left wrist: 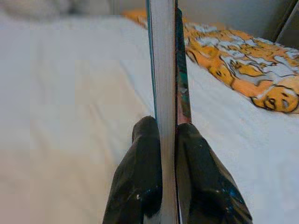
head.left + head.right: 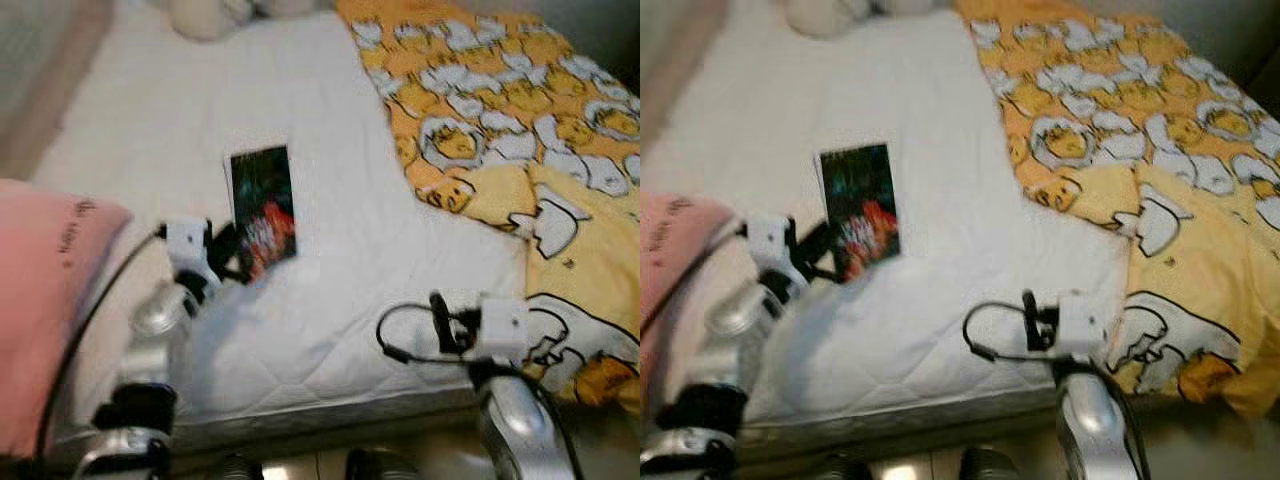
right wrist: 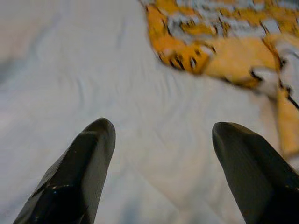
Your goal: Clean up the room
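A thin book with a dark, colourful cover lies over the white bed sheet, left of centre. My left gripper is shut on the book's near edge; in the left wrist view its two black fingers pinch the book, which is seen edge-on. My right gripper hovers low over the sheet near the bed's front edge, and its fingers stand wide open with nothing between them.
A yellow and orange cartoon-print blanket covers the right half of the bed. A pink pillow sits at the left edge. A pale soft toy rests at the head of the bed. The bed's front edge is just before me.
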### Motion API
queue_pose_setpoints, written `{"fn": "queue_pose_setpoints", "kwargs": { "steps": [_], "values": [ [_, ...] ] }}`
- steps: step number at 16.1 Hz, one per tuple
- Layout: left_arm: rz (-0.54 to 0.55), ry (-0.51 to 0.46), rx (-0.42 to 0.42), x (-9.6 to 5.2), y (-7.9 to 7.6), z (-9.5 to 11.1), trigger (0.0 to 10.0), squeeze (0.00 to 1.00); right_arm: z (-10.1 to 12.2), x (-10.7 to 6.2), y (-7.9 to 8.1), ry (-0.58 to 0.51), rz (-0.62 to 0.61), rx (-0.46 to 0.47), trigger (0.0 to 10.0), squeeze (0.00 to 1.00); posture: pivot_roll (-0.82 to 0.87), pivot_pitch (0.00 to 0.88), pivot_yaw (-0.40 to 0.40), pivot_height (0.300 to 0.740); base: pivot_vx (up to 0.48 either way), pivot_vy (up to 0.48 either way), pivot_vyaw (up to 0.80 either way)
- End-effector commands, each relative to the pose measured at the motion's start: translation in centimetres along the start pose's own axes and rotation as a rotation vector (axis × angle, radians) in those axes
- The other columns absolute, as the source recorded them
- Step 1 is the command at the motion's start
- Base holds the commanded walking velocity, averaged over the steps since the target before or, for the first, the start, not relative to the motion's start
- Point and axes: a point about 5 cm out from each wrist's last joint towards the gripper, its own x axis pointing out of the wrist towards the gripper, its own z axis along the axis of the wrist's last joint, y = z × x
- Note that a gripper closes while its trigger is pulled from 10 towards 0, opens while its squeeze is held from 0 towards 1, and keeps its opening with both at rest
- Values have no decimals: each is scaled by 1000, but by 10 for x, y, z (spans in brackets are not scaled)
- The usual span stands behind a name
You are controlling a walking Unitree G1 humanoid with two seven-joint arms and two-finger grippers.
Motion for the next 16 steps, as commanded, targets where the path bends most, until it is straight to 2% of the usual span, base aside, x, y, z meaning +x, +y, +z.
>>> {"fn": "queue_pose_setpoints", "kwargs": {
  "steps": [1,2,3,6,8,13,15,16],
  "values": [
    [-26,-48,50,7,-5,15,0,0,0,3,-6,-7,-31,5,10000,0,54,0,-47,740,0,0,0],
    [-39,-71,61,11,-8,23,0,0,6,12,-5,-42,-37,18,10000,0,66,0,-40,740,0,0,0],
    [-89,-97,127,16,-19,30,0,0,13,21,-4,-83,-50,32,10000,0,66,0,-36,740,0,0,0],
    [-162,-131,120,28,-38,39,0,0,20,32,4,-139,-40,43,10000,0,61,0,-25,740,0,410,0],
    [-201,-140,118,32,-44,42,0,0,28,37,8,-182,-25,32,10000,0,54,0,-23,740,0,480,0],
    [-217,-120,137,39,-45,42,0,0,28,42,12,-203,-3,36,10000,0,57,0,-25,740,0,480,0],
    [-248,-76,199,44,-47,37,0,0,27,44,11,-201,-6,41,10000,0,60,0,-33,740,0,240,0],
    [-282,-36,219,51,-47,34,0,0,26,44,11,-194,-1,42,10000,0,59,0,-38,740,0,0,0]
  ]
}}
